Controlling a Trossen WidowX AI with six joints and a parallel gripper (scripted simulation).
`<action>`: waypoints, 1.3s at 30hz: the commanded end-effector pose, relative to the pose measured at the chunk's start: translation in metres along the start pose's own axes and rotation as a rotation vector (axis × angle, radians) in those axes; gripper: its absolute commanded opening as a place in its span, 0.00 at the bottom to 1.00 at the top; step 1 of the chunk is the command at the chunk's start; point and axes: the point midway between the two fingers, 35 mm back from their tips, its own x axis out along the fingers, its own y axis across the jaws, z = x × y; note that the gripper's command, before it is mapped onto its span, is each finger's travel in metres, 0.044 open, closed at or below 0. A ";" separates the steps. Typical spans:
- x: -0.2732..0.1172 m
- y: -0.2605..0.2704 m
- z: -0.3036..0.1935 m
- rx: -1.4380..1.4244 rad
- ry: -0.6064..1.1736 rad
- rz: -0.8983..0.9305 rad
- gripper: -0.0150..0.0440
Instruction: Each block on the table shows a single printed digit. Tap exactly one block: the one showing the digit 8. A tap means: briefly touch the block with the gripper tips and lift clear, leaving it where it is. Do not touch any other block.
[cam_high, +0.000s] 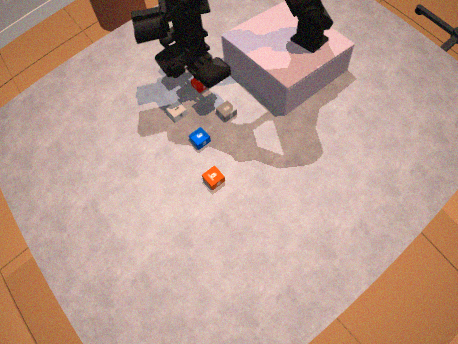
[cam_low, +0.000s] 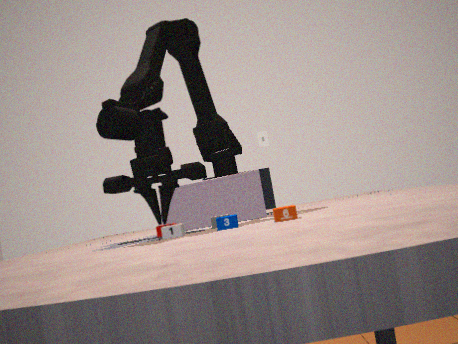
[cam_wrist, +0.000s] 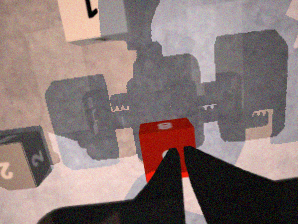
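My gripper (cam_wrist: 180, 154) is pressed almost together, tips nearly touching, nothing between them. In the wrist view the two dark fingers converge over the near face of the red block (cam_wrist: 162, 140), low centre of the frame; they cover the printed digit, so I cannot read it now. Whether the tips touch the block's top I cannot tell.

Top view: red block (cam_high: 198, 84) sits at upper centre, partly hidden under my gripper (cam_high: 202, 75), just left of the pale box (cam_high: 310, 75) on which my base stands. Cream block (cam_high: 176, 111) and grey block (cam_high: 226, 110) lie just below it, left and right. Blue block (cam_high: 199, 137) is lower, orange block (cam_high: 213, 177) lower still, near mid-frame.

Exterior view: my gripper (cam_low: 161, 220) points straight down at the red block (cam_low: 161, 230), lower left, with the block marked 1 (cam_low: 172, 230) in front of it. Blue block (cam_low: 226, 221) shows 3.
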 end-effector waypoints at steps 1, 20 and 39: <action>0.007 0.001 -0.003 -0.005 0.007 -0.001 0.29; -0.035 0.038 0.025 -0.005 0.001 0.004 0.51; -0.102 0.299 0.028 -0.005 0.003 0.026 0.93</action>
